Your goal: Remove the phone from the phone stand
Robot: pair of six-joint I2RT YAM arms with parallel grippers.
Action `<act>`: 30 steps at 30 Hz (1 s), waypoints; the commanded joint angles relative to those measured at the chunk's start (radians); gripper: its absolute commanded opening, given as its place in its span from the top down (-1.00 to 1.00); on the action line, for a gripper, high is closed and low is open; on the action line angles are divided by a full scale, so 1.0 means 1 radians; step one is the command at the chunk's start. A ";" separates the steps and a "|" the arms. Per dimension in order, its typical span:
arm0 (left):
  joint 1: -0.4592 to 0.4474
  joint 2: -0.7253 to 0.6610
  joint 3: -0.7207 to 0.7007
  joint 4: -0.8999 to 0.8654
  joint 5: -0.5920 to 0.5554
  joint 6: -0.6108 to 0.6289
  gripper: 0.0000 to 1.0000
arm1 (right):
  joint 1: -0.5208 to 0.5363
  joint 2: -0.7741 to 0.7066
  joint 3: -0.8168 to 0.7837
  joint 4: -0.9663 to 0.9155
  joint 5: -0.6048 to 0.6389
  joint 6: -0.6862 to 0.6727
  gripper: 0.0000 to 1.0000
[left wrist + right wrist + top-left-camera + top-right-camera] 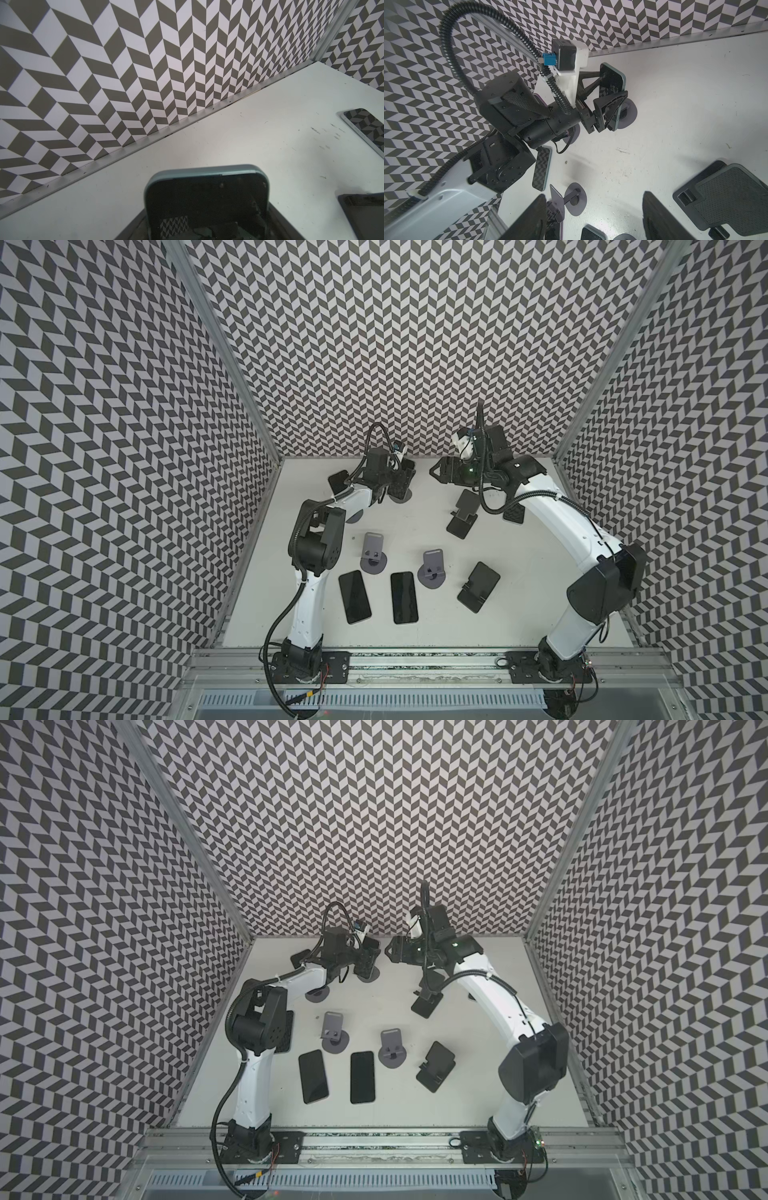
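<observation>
Phone (613, 80) sits upright, leaning back, in the round-based phone stand (630, 116) at the back of the bench (519, 622), nr the rear wall. L fingers (609, 104) reach in from the L arm's side & look clamped across its width, one on each long edge. L wrist view shows its top end jutting past them. Long axis runs up from the stand's lip, so the exit is, I'd judge, up along that axis, not sideways. R fingers (529, 218) stand apart w/ nothing btw them, hovering a little to the right of the phone near the back of the bench. L arm is clearly the nearer one. Nothing pins the base, so the stand may lift w/ the phone.
</observation>
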 commanded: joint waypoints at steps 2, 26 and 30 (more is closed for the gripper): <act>0.006 -0.037 -0.020 0.020 0.024 -0.011 -0.48 | 0.002 0.025 0.048 -0.002 -0.022 -0.003 -0.40; 0.007 -0.068 -0.007 0.026 0.038 -0.030 -0.34 | 0.001 0.028 0.044 -0.033 -0.023 -0.024 -0.40; 0.007 -0.069 -0.009 0.028 0.037 -0.034 -0.33 | 0.002 0.029 0.046 -0.049 -0.022 -0.030 -0.40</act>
